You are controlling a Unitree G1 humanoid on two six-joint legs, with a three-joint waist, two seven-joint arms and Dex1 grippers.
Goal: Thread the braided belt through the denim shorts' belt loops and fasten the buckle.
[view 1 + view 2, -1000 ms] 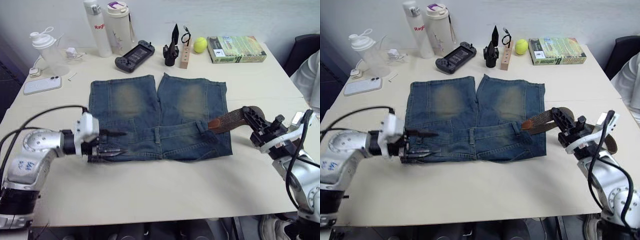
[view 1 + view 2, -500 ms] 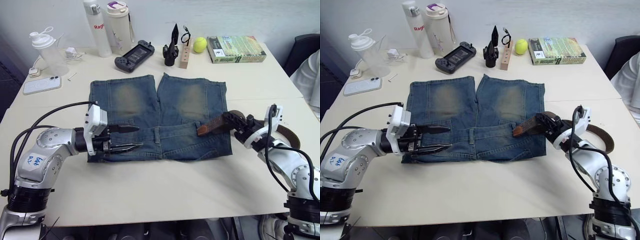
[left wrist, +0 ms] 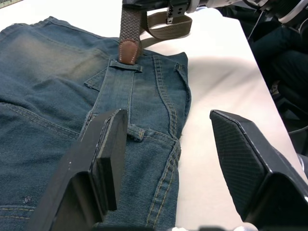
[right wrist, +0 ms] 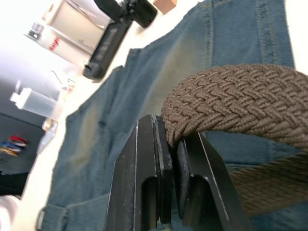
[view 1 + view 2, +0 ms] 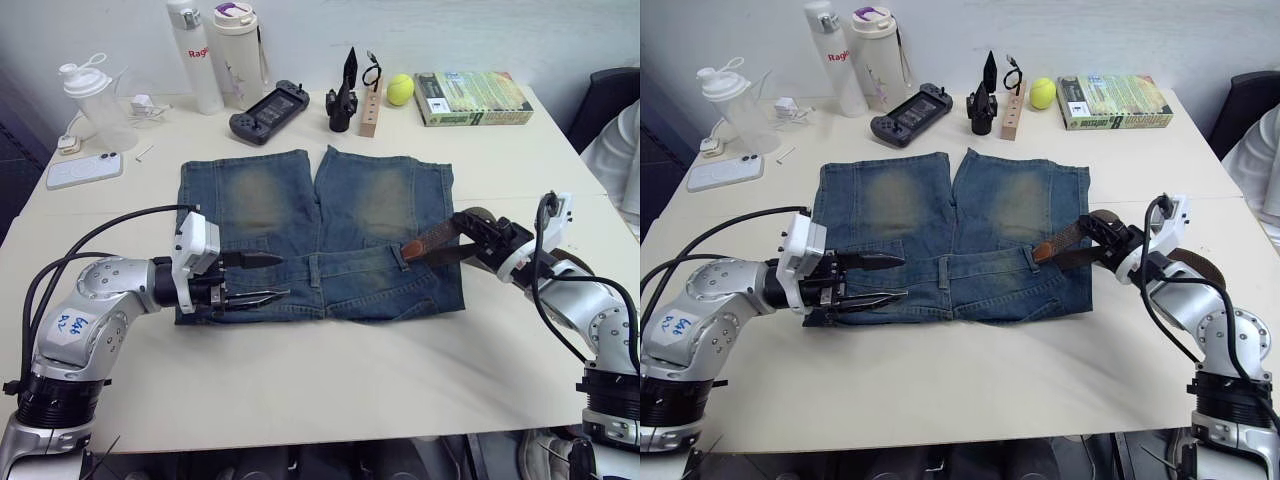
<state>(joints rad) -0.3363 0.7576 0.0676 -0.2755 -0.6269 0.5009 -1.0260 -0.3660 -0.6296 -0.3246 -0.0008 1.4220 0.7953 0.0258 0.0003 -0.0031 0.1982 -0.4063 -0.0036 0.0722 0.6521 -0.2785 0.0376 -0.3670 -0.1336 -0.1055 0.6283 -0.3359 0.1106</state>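
Here, I have the denim shorts (image 5: pixel 318 232) spread flat across the cream table (image 5: pixel 300 380), waistband toward me. My right gripper (image 5: pixel 1102 240) has its fingers pinched tight on the braided belt (image 5: pixel 1072 233); in the right wrist view the woven strap (image 4: pixel 231 103) bulges up just past the two clamped fingertips. Ahead of those fingers the belt runs out over the shorts' waistband corner, and its smooth leather tip (image 3: pixel 127 51) ends touching a belt loop (image 3: pixel 124 65), as the left wrist view shows; I cannot tell whether the tip has entered the loop. Behind the fingers the rest of the belt curls in a loose loop (image 5: pixel 570 262) on the table beside my right arm. I cannot pick out the buckle.

My left gripper (image 5: pixel 258 277) hovers well above the other end of the waistband, its fingers spread wide and holding nothing, with denim lying partly between them and under one. One of its fingers (image 3: pixel 108 153) sits directly over the fabric, the other past the shorts' edge above bare table.

Beyond the shorts stand two bottles (image 5: pixel 215 55), a game controller (image 5: pixel 268 110), a tennis ball (image 5: pixel 400 89) and a book (image 5: pixel 472 98).
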